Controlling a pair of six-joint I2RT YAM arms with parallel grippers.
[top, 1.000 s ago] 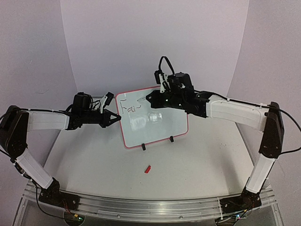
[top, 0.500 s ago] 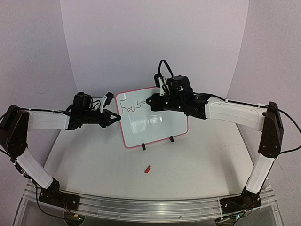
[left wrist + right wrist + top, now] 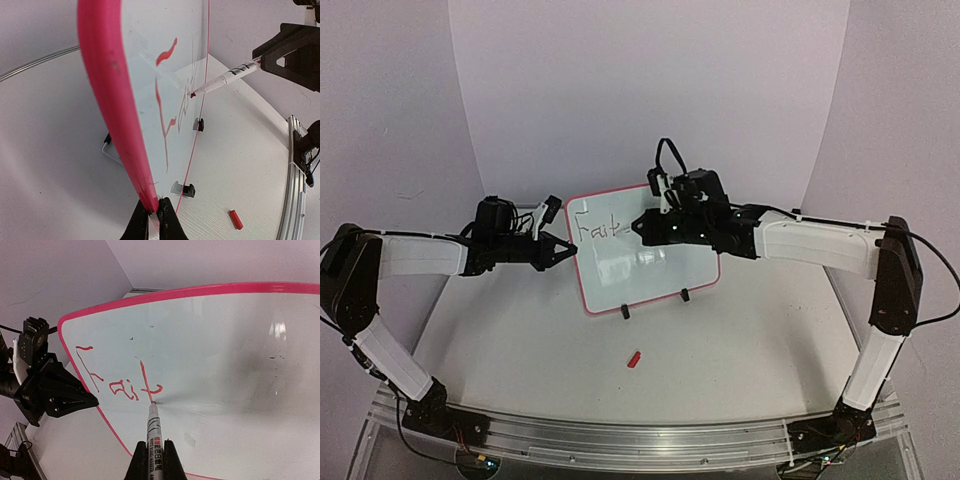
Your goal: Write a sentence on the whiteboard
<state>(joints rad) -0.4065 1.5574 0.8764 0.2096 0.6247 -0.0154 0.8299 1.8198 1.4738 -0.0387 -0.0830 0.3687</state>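
The whiteboard (image 3: 645, 262) stands upright on two black feet at mid-table, pink-rimmed. My left gripper (image 3: 568, 250) is shut on its left rim (image 3: 112, 100), seen edge-on in the left wrist view. My right gripper (image 3: 642, 226) is shut on a white marker (image 3: 154, 432) whose red tip touches the board just below the letters. The sentence (image 3: 117, 381) reads "Fait" in red at the board's upper left; it also shows in the top view (image 3: 600, 229). The marker (image 3: 227, 77) reaches the board from the right in the left wrist view.
A red marker cap (image 3: 634, 358) lies on the table in front of the board, also in the left wrist view (image 3: 235, 219). A curved white backdrop stands behind. A metal rail (image 3: 620, 440) runs along the near edge.
The right gripper has moved the marker down a little; the writing has grown from "Fai" to "Fait". The left gripper has stayed put.
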